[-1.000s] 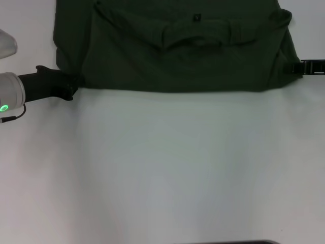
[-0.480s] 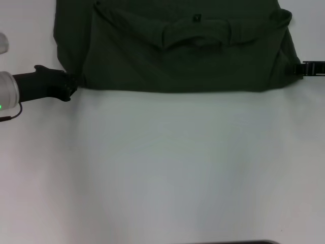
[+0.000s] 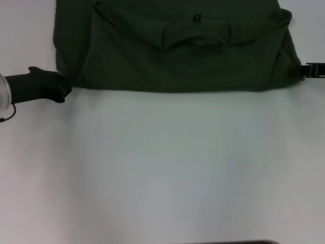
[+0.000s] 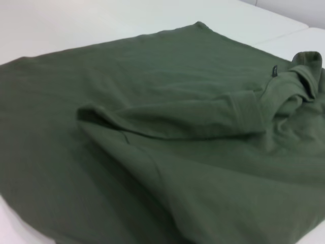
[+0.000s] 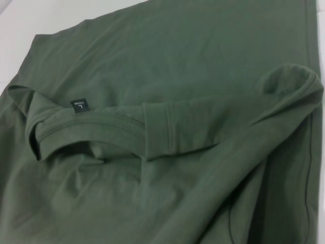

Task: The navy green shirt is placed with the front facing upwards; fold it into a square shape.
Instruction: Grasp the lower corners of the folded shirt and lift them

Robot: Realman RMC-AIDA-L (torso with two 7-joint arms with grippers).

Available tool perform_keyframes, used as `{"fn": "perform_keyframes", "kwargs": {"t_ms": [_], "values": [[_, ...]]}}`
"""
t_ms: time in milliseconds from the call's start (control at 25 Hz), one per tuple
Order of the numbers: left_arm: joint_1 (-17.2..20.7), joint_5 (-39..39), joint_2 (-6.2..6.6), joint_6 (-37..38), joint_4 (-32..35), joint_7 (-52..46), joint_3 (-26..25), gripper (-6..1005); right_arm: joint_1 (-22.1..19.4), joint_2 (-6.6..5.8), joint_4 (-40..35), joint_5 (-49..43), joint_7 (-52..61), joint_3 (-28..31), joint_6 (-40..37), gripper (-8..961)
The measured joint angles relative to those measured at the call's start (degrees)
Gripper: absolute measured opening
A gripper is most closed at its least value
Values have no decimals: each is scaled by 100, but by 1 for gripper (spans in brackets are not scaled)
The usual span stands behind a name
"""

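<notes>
We find the navy green shirt [image 3: 177, 48] lying at the far side of the white table [image 3: 167, 168], partly folded: both sleeves are turned in over the body, their hemmed cuffs meeting near the collar [image 5: 86, 132], which faces up with a small black neck label [image 5: 80, 104] showing (a tiny dark square in the head view too). The near fold edge runs straight across the table, left to right. Plain green cloth only; we see no print.

Left gripper [image 3: 61, 87]: black, low over the table, at the shirt's near left corner, just beside or touching the cloth; we cannot tell whether its fingers are clenched or released. Right gripper [image 3: 304, 70]: only a dark tip shows at the right edge, against the shirt's right side; its fingers, likewise, we cannot tell.

Both wrist views are filled with wrinkled green fabric [image 4: 152, 152].
</notes>
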Motion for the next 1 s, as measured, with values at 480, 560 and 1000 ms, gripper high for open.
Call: {"fn": "perform_keyframes", "kwargs": {"t_ms": [480, 560, 1000], "values": [[-18, -32, -148, 37, 325, -42, -60, 179, 24, 0, -5, 16, -8, 0, 0, 24], [-25, -31, -160, -49, 314, -20, -48, 245, 19, 0, -5, 15, -2, 0, 0, 24], [-51, 43, -222, -469, 237, 108, 185, 732, 22, 0, -4, 16, 4, 0, 1, 23]]}}
